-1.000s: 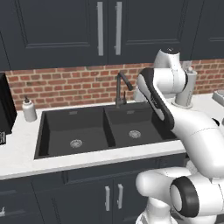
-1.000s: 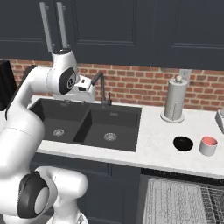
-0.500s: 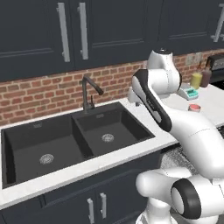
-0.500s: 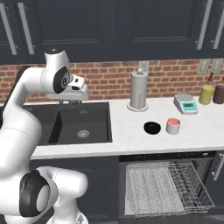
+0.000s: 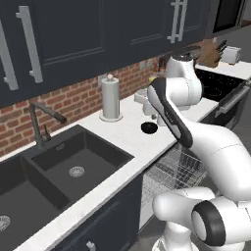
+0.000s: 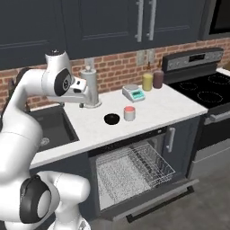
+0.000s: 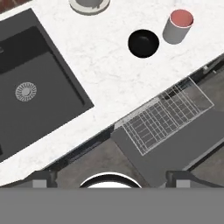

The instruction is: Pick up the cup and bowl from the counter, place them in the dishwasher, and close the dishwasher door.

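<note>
- On the white tabletop (image 6: 148,112), between the sink (image 5: 63,166) and the stove (image 6: 202,90), the black bowl (image 6: 112,119) and the whitish cup (image 6: 129,113) with a red inside stand just beside each other, not touching.
- Below them the dishwasher (image 6: 134,170) is open: its door (image 6: 148,197) lies flat and the wire rack (image 6: 132,168) is pulled out over it and looks empty.
- The hand (image 6: 81,90) hangs high in front of the tabletop's edge, well apart from the paper-towel roll (image 6: 91,87) and both dishes. It holds nothing; its fingers are wide apart, as the tips show in the hand view.
- I judge the task is at its beginning, and the step now is the reach for the first dish.
- To do it well, the hand should come down straight over the cup, with the fingers on two sides of its wall, and keep away from the bowl so it is not pushed.
- A green-white scale (image 6: 134,93) and two bottles (image 6: 152,80) stand further back; they should stay outside the path.
- No brand, label or writing can be read on anything.
</note>
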